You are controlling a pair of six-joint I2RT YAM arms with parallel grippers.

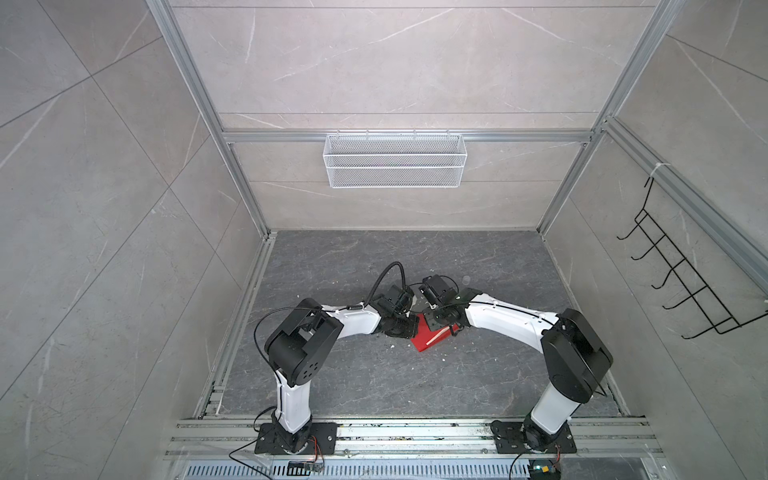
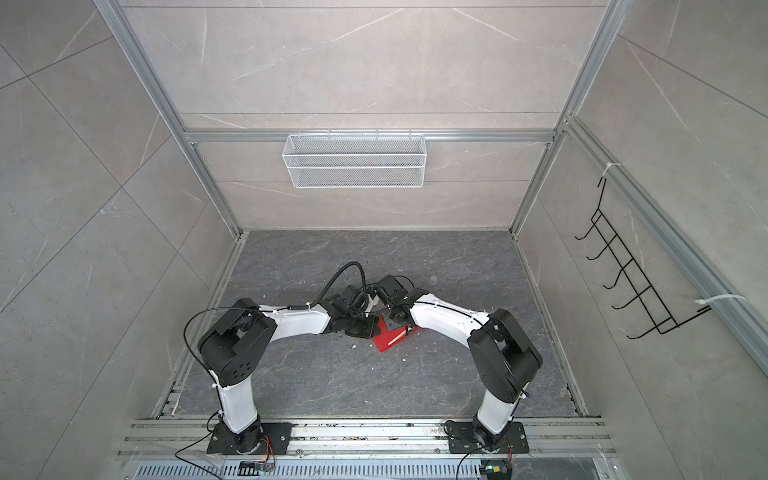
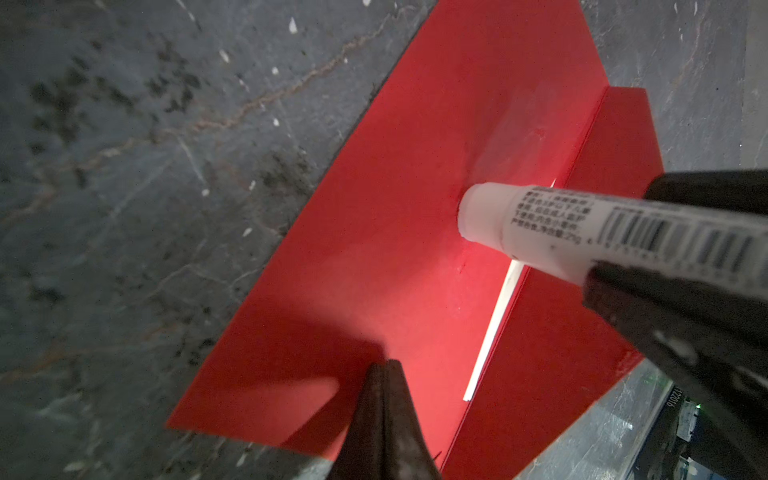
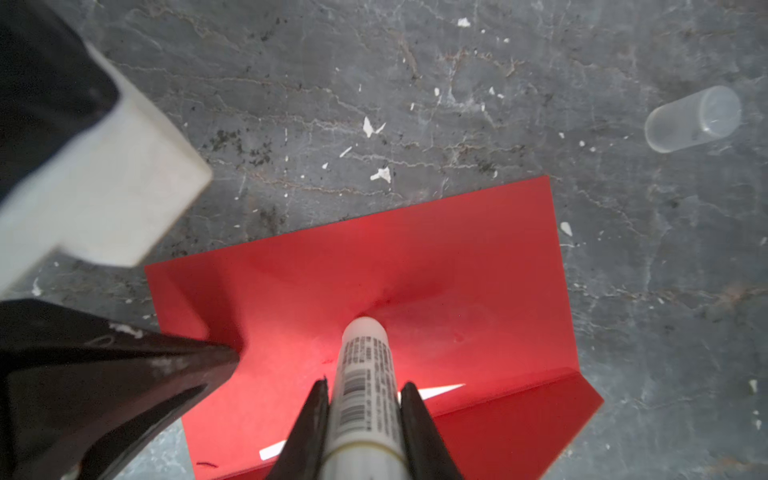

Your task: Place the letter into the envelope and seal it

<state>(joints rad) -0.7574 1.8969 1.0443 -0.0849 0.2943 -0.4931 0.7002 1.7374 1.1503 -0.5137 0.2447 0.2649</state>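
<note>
Red envelope (image 3: 374,249) lies under the closed left claw (image 3: 384,368); right claw (image 4: 365,384) grips a glue stick (image 4: 365,345) touching it.

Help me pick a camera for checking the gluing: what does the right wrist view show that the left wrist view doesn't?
Only right wrist: a clear cap lying on the table. Both: the letter's partly hidden pale edge at the envelope's mouth; the right gripper holding the glue stick, tip on the red envelope, with the left gripper, jaws shut, pressing beside it.
</note>
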